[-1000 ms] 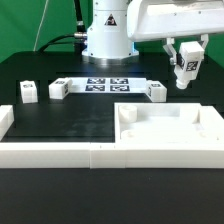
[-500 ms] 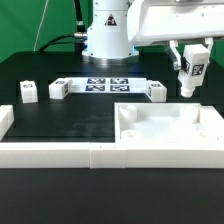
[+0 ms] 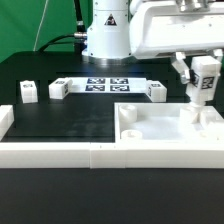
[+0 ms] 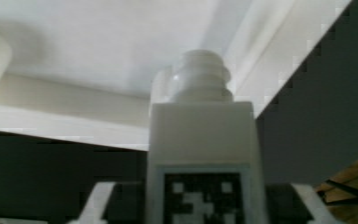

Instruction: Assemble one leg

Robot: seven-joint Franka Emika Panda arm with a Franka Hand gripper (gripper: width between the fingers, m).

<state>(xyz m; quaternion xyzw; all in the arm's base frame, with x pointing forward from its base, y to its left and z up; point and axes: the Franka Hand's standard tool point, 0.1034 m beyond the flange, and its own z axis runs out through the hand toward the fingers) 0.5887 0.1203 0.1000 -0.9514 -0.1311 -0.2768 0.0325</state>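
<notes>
While the gripper [image 3: 203,70] pinches the leg [image 3: 205,84], its ridged tip hangs over the tray [image 3: 160,152] corner at the exterior view's right, close inside the rim.

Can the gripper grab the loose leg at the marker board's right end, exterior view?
Probably not yet: the gripper is shut on another leg. The loose leg itself stands unobstructed, so only the full jaws block it.
</notes>
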